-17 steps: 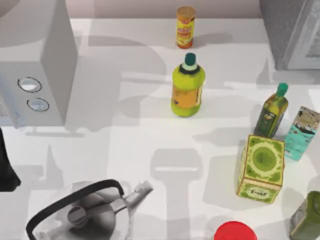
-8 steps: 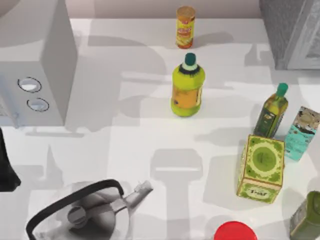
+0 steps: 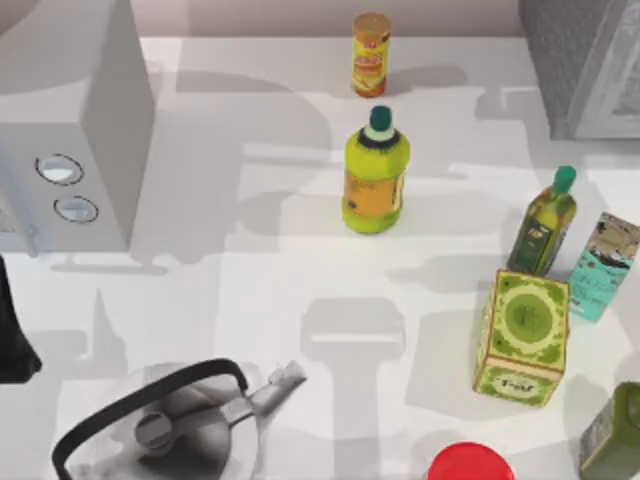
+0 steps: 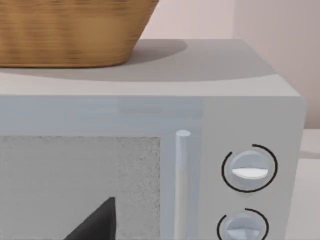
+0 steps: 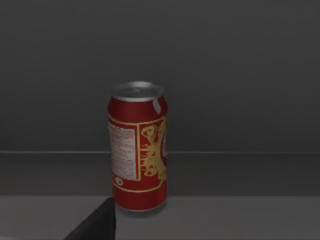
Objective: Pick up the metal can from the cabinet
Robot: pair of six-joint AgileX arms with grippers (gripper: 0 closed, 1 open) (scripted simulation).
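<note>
Right arm lined up on the can inside the cabinet

The metal can (image 5: 137, 146) stands upright on the dark cabinet (image 3: 585, 65) shelf, dead ahead of the right wrist camera. Can't tell how the claw is set. Probably light, smooth and easy to dent, so I'd squeeze gently around mid-body. Left arm sits parked facing the microwave (image 4: 210, 150)

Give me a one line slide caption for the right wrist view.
Red metal can standing upright on a dark cabinet shelf, seen from the right wrist camera.
</note>
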